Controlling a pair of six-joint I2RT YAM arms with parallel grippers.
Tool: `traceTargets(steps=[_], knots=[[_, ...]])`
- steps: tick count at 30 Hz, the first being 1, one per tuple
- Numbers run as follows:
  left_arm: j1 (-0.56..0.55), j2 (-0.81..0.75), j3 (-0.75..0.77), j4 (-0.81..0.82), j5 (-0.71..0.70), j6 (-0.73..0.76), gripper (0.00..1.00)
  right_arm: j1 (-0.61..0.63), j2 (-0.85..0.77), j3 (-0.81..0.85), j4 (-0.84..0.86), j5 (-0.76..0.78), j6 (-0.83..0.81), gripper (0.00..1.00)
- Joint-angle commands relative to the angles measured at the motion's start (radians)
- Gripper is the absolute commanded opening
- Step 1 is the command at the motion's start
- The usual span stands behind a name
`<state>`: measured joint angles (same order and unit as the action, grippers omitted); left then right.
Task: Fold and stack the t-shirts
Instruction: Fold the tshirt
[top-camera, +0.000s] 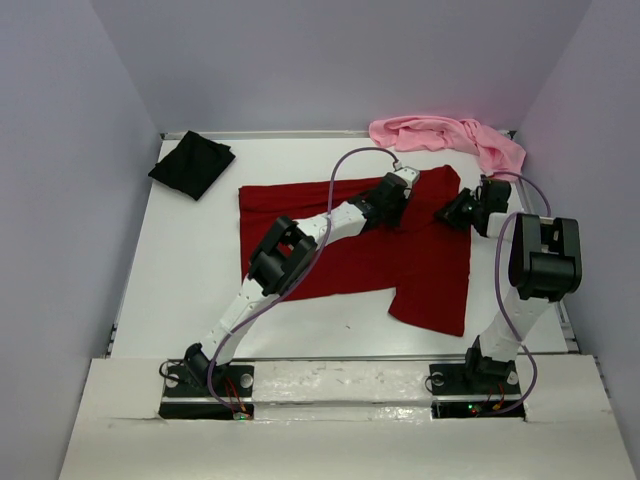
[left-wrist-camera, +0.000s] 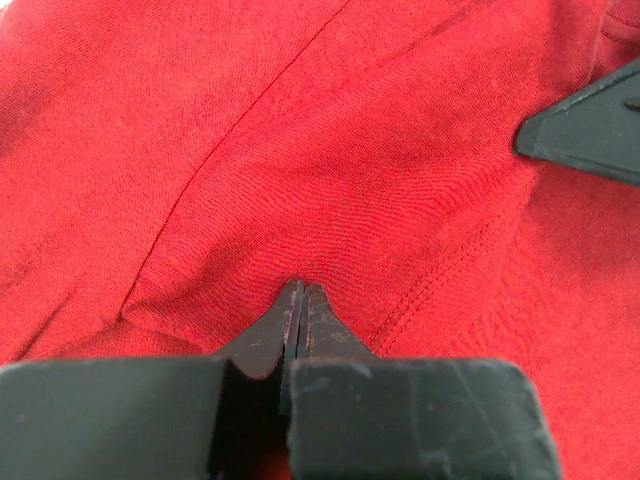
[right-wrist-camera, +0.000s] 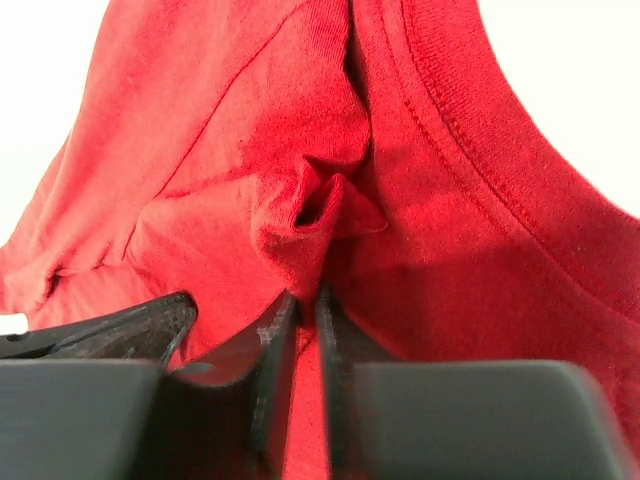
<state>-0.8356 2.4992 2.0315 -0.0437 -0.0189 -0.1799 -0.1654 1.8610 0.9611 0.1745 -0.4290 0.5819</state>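
Dark red soft cloth t-shirt (top-camera: 340, 250) lies mostly flat; left gripper (left-wrist-camera: 300, 300) and right gripper (right-wrist-camera: 305, 300) each pinch a puckered fold.

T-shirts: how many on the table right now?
3: the dark red shirt is spread across the middle, the black shirt lies at the far left corner, and the pink shirt is bunched at the far right edge. Another could hide under the red one.

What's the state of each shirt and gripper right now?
dark red t-shirt: partly folded, pinched by both grippers
black t-shirt: folded, far-left corner
light pink t-shirt: crumpled, far-right edge
left gripper: shut on dark red t-shirt
right gripper: shut on dark red t-shirt
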Motion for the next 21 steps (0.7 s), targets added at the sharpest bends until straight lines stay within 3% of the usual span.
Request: traceTargets(steps=[1,2,8,12,16,19,21], knots=[[0.009,-0.019,0.030,-0.036,-0.021,0.022,0.01,-0.008,0.021,0.053,0.003,0.018,-0.007,0.11],[0.010,-0.019,0.030,-0.036,-0.021,0.022,0.01,-0.008,0.023,0.057,0.000,0.018,-0.005,0.00],[0.012,-0.019,0.030,-0.038,-0.021,0.020,0.02,-0.008,0.003,0.082,-0.062,0.019,-0.002,0.00],[0.012,-0.019,0.029,-0.036,-0.021,0.022,0.01,-0.008,0.017,0.211,-0.274,-0.014,-0.033,0.00],[0.012,-0.019,0.024,-0.036,-0.023,0.016,0.01,0.035,0.095,0.474,-0.676,0.086,-0.158,0.00],[0.012,-0.022,0.024,-0.035,-0.018,0.013,0.01,0.075,0.194,0.683,-0.864,0.160,-0.220,0.00],[0.012,-0.026,0.024,-0.036,-0.013,0.011,0.02,0.089,0.202,0.705,-0.906,0.202,-0.232,0.00]])
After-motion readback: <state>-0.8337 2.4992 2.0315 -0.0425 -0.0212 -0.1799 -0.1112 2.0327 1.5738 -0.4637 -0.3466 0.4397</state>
